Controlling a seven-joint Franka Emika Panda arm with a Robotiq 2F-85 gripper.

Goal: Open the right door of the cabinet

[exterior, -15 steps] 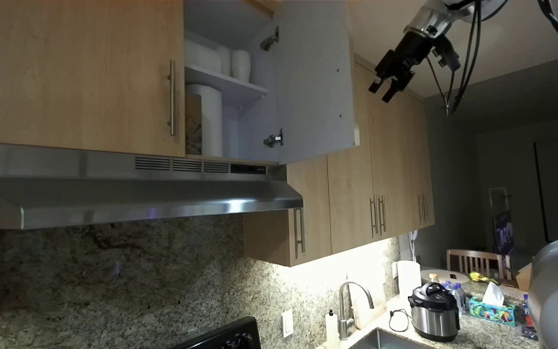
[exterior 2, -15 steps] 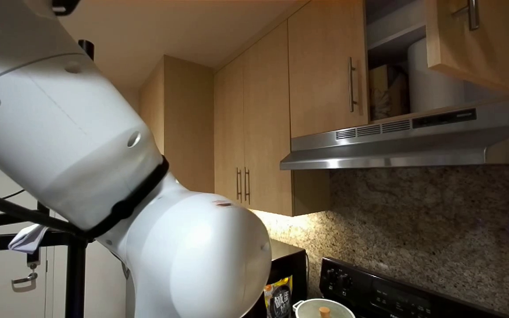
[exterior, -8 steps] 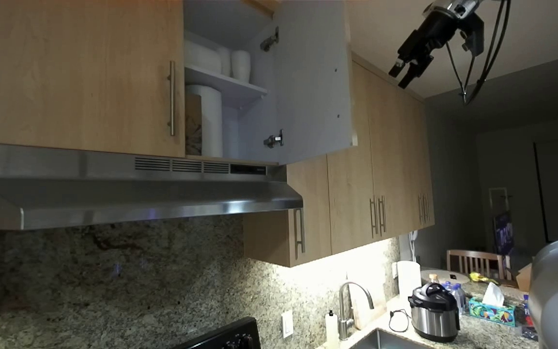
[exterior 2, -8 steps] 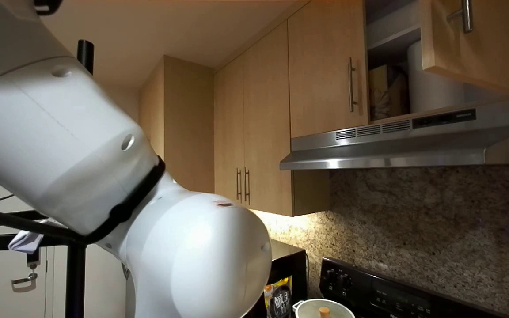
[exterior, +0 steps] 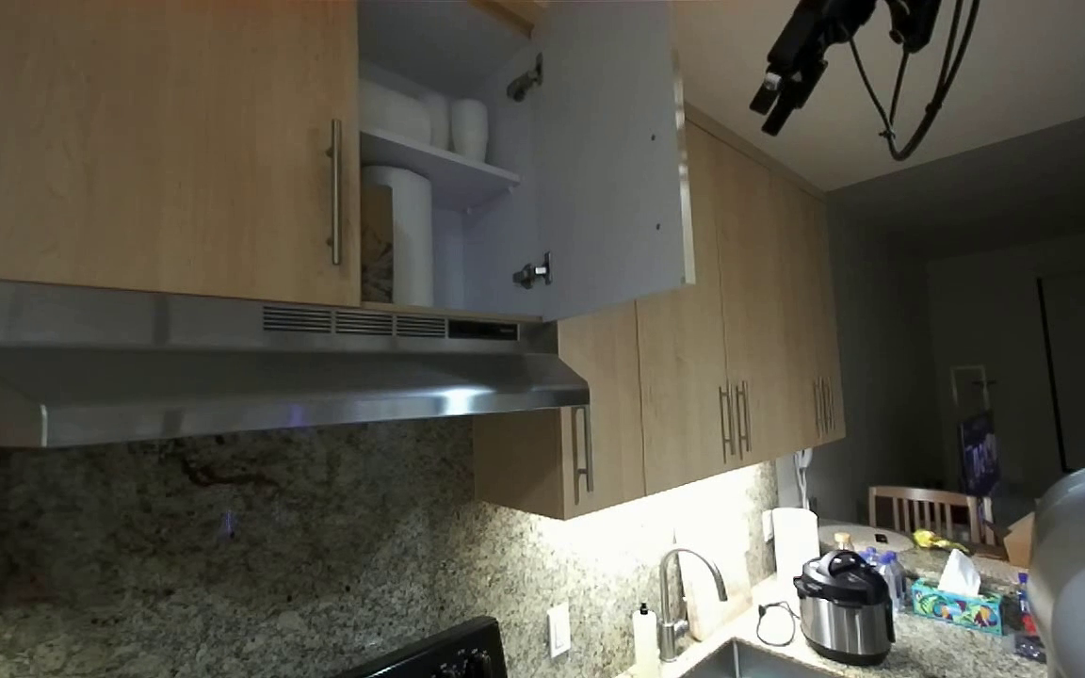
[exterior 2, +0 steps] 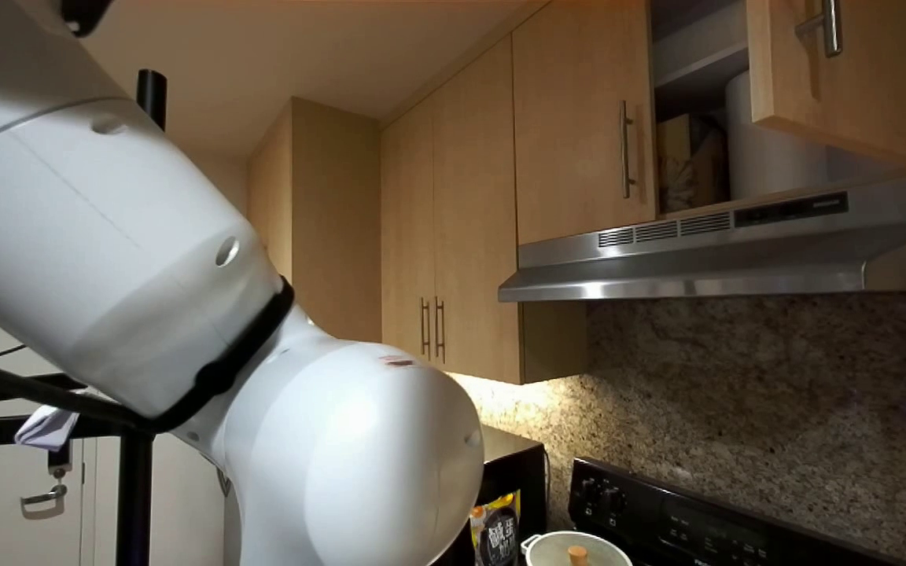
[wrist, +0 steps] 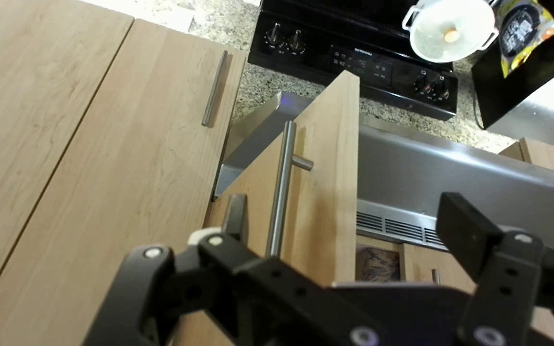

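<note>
In an exterior view, a short light-wood wall cabinet [exterior: 495, 226] hangs above a steel range hood [exterior: 222, 367]. Its right door [exterior: 608, 169] is swung outward, pale inner side facing the camera, while the left door [exterior: 156, 141] is closed. Inside, white vessels [exterior: 469, 130] stand on a shelf [exterior: 444, 162], with a tall white cylinder [exterior: 412, 235] below. The black gripper [exterior: 769, 111] is at upper right, slanting downward, appearing apart from the door. Lower right, a steel multicooker [exterior: 846, 612] sits on the counter [exterior: 938, 650] near a curved faucet [exterior: 667, 603]. In an exterior view, a white robot arm [exterior 2: 146, 236] fills the left half; the right door shows at top right, its wood face carrying a metal bar handle [exterior 2: 832, 31]. In the wrist view, the gripper's two fingers [wrist: 467, 230] are spread wide, gripping nothing. The right door, seen at a steep angle, appears between them, its handle just beside one fingertip; whether they touch is unclear. Beyond are a black stove [wrist: 306, 60] and a white pot [wrist: 443, 19] with a wooden knob on its lid.
</note>
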